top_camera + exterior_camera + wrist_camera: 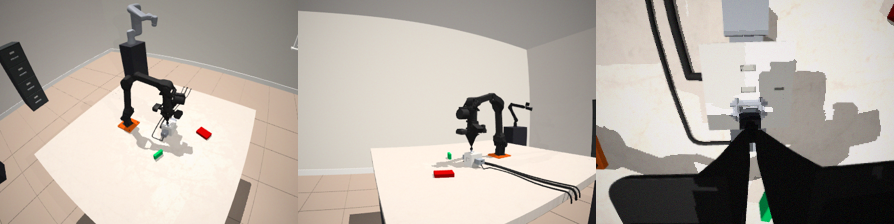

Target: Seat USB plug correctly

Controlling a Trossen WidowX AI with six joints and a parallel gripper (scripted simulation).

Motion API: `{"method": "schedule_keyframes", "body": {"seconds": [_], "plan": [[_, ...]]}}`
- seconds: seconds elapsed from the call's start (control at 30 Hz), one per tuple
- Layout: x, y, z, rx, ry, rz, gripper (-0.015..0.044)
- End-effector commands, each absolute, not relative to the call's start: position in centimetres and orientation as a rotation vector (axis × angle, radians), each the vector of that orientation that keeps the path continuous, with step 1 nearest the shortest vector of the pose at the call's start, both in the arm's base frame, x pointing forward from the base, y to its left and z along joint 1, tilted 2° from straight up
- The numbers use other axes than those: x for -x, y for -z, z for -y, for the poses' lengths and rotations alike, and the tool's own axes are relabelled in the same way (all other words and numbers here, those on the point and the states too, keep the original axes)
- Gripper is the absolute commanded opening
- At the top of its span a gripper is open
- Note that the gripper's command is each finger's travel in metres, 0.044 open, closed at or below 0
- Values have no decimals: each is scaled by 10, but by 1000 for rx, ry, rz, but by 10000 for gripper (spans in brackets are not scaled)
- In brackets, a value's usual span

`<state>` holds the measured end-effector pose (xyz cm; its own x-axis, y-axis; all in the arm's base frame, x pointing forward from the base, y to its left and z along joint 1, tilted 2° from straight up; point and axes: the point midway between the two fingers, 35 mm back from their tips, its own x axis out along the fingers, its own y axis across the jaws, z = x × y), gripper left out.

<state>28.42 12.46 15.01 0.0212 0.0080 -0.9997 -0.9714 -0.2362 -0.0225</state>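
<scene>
The white power cube (pixel 170 130) (pixel 469 160) (pixel 721 65) stands on the table. My gripper (pixel 167 122) (pixel 471 148) (pixel 751 136) points straight down over its top and is shut on the small light-grey USB plug (pixel 472 151) (pixel 748 104). The plug is upright at the cube's top face, near one edge. Three other slots show beside it in the wrist view. The fingers hide part of the plug, and its socket is covered. I cannot tell how deep the plug sits or which way round it is.
Grey plugs (pixel 164 133) (pixel 479 161) (pixel 746 17) sit on the cube's sides. Black cables (pixel 531 178) (pixel 672 92) run from them over the table edge. A red block (pixel 203 133) (pixel 443 174) and a green block (pixel 158 154) (pixel 449 155) (pixel 765 207) lie nearby.
</scene>
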Motion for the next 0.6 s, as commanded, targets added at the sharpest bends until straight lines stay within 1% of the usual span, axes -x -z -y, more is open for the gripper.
{"method": "schedule_keyframes", "body": {"seconds": [0.0,0.57], "plan": [[-285,-149,-124,1387,-1362,-1070,0],[-285,-147,-125,1387,-1362,-1070,0]]}}
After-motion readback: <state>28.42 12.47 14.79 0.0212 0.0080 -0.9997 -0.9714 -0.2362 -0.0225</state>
